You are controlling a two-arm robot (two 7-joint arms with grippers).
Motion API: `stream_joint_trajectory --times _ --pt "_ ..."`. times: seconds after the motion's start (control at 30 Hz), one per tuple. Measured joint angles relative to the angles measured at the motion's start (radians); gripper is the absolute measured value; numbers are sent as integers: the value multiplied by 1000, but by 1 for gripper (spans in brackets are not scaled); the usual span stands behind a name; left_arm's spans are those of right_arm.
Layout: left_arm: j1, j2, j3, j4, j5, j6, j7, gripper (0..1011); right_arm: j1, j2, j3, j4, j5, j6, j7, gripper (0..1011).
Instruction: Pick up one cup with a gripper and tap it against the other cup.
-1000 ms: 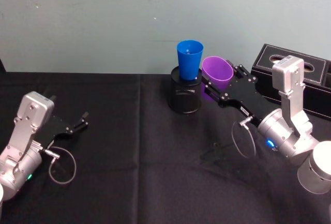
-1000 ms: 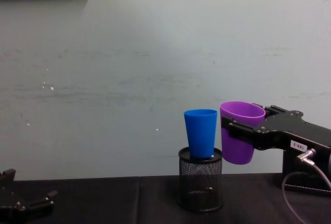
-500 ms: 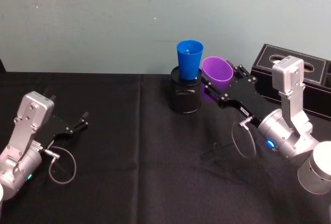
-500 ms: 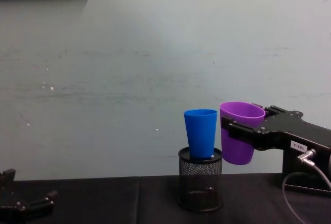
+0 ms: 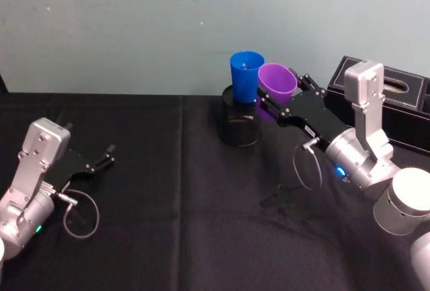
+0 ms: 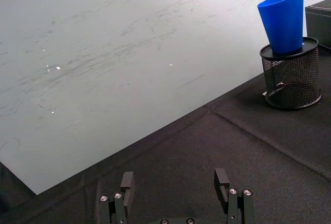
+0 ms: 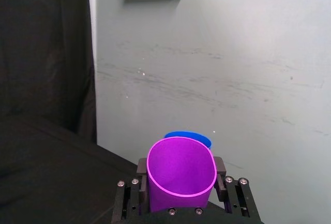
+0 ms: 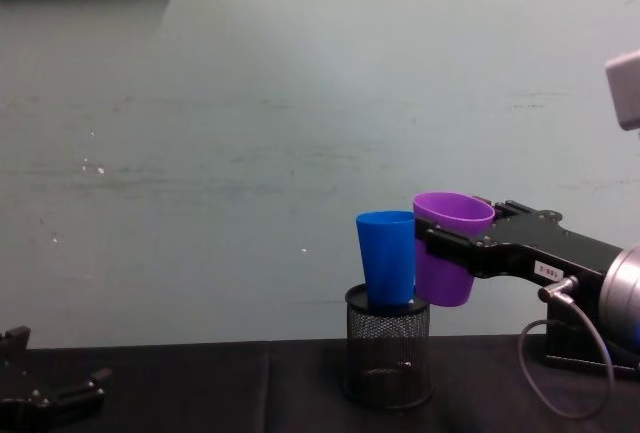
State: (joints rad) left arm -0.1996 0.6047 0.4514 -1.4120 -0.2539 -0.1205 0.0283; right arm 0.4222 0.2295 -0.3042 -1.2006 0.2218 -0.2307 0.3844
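Observation:
The blue cup (image 5: 245, 76) (image 8: 388, 256) (image 6: 284, 20) stands upright on an upturned black mesh pen holder (image 5: 241, 124) (image 8: 388, 346) at the back of the table. My right gripper (image 5: 281, 100) (image 8: 447, 254) (image 7: 181, 189) is shut on the purple cup (image 5: 275, 83) (image 8: 448, 259) (image 7: 181, 180) and holds it in the air, tilted, close by the blue cup's right side. The blue cup's rim (image 7: 187, 135) peeks out behind the purple one in the right wrist view. My left gripper (image 5: 103, 158) (image 6: 176, 182) rests open, low over the table at the left, far from both cups.
A black leather tissue box (image 5: 403, 106) stands at the back right behind my right arm. A black cloth (image 5: 175, 203) covers the table. The pale green wall (image 8: 300, 103) stands close behind the pen holder.
My right gripper has swung left with the purple cup, bringing it nearer the blue cup. The left arm has not moved.

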Motion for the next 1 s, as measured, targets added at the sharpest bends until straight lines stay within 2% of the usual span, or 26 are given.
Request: stream_joint_trajectory --times 0.43,1.0 --pt "0 0 0 0 0 0 0 1011 84 -42 -4 144 -13 -53 19 738" --pt "0 0 0 0 0 0 0 1011 140 -65 -4 231 -31 -92 35 739"
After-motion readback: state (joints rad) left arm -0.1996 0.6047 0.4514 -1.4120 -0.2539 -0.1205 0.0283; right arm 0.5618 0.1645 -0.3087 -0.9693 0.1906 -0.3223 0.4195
